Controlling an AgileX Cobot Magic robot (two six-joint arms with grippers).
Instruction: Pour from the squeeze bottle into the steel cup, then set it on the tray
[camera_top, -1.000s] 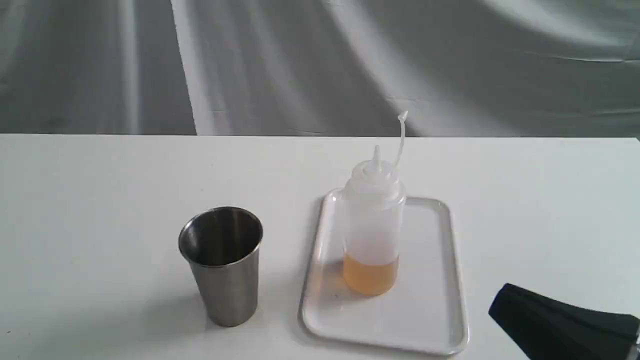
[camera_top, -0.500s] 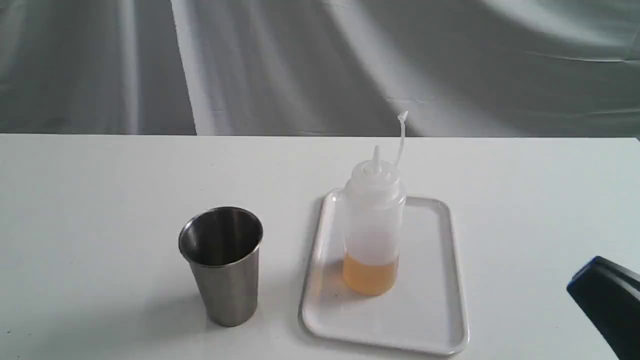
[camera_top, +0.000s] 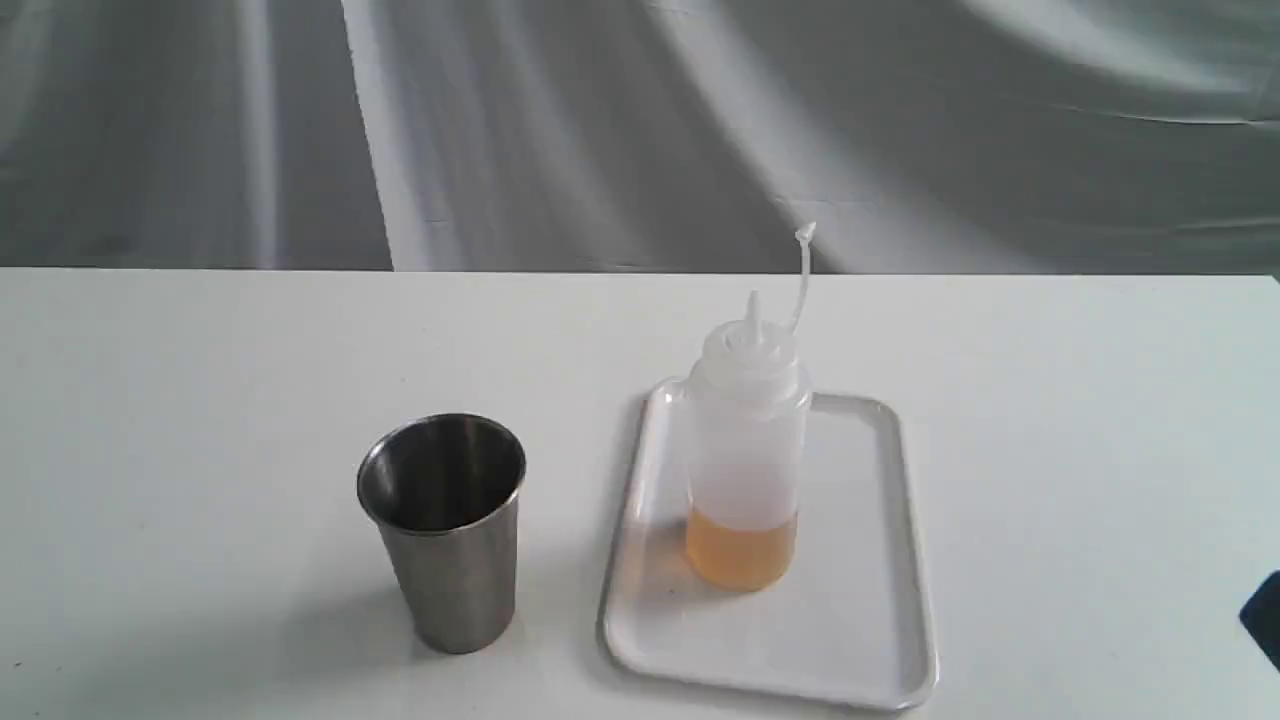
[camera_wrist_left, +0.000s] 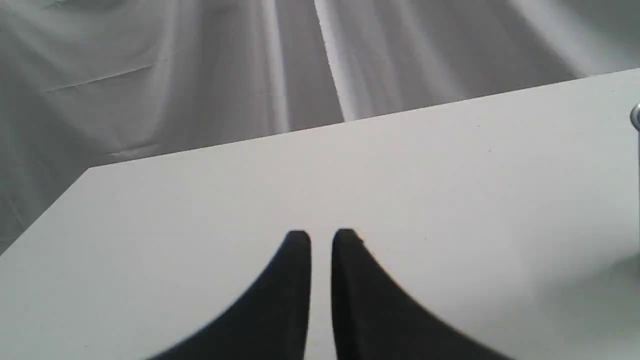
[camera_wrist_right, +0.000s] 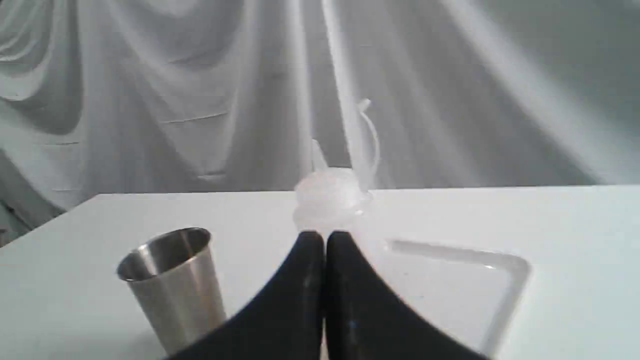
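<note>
Exterior view, bottle (camera_top: 745, 450) stood upright on tray (camera_top: 870, 620), cup (camera_top: 445, 530) beside tray, right gripper (camera_wrist_right: 324, 235) pressed together and empty, well apart from bottle, left gripper (camera_wrist_left: 321, 235) slightly parted, empty.

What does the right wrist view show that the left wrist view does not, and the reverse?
Only the right wrist view: the squeeze bottle, the tray, the whole steel cup and the right gripper, shut. Only the left wrist view: the left gripper, its fingertips narrowly apart. Both: the table and the grey cloth backdrop. The left view also catches a metal sliver at its edge, probably the cup.
</note>
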